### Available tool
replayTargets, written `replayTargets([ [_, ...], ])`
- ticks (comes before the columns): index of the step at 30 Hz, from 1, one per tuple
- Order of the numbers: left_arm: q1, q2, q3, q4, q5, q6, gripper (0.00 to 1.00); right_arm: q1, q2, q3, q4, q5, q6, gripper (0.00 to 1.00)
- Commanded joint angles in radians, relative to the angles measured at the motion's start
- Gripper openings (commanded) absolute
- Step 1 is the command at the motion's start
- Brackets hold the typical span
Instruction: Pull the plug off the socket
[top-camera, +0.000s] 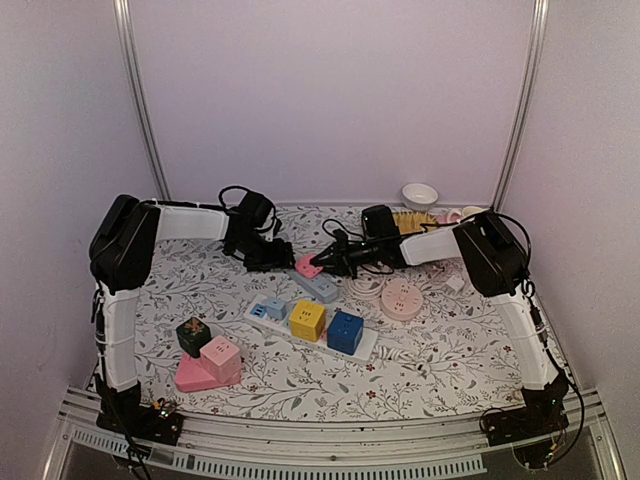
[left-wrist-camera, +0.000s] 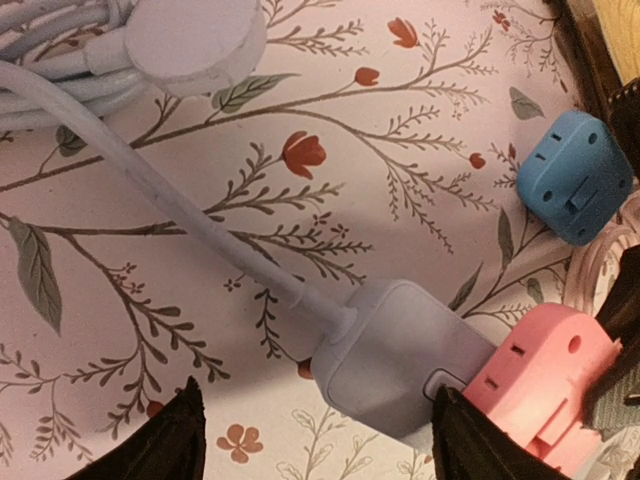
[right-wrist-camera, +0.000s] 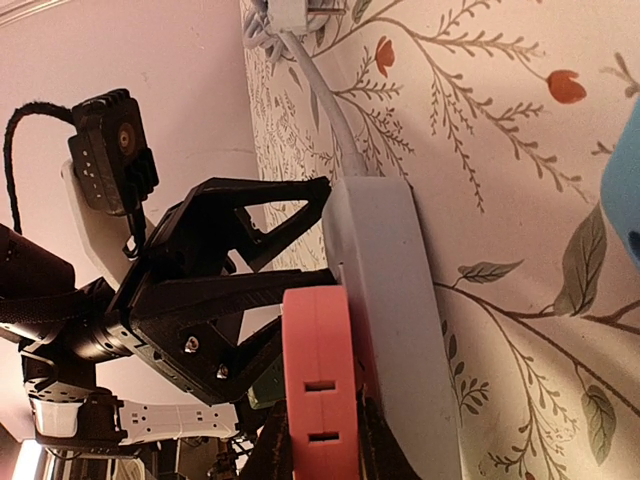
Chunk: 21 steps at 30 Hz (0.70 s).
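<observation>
The socket is a grey power strip (top-camera: 322, 287) lying on the floral cloth, its white cable (left-wrist-camera: 150, 190) trailing away. A pink plug (top-camera: 307, 265) sits in its top face. My right gripper (right-wrist-camera: 322, 455) is shut on the pink plug (right-wrist-camera: 320, 380), one finger on each side, with the grey socket (right-wrist-camera: 385, 300) right behind it. My left gripper (left-wrist-camera: 320, 445) stands open astride the cable end of the socket (left-wrist-camera: 400, 355). Its right finger (left-wrist-camera: 475, 440) touches the socket beside the plug (left-wrist-camera: 540, 385); the left finger (left-wrist-camera: 160, 445) is apart from it.
A white strip (top-camera: 262, 322) carrying light-blue, yellow and blue cube adapters lies in front. A pink round socket (top-camera: 402, 297), stacked pink and green blocks (top-camera: 207, 355) and a white bowl (top-camera: 420, 193) are around. A loose blue plug (left-wrist-camera: 575, 175) and coiled cable (left-wrist-camera: 190, 40) lie near.
</observation>
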Motion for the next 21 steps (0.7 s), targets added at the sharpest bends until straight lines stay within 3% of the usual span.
replayTargets([
  [1,-0.026,0.099,-0.068,-0.159,-0.047,0.04,0.77,-0.019,-0.067,0.026,0.204,-0.001,0.102,0.03],
  [21,-0.032,0.081,-0.141,-0.117,-0.045,0.019,0.78,-0.019,-0.15,-0.034,0.391,0.003,0.33,0.03],
])
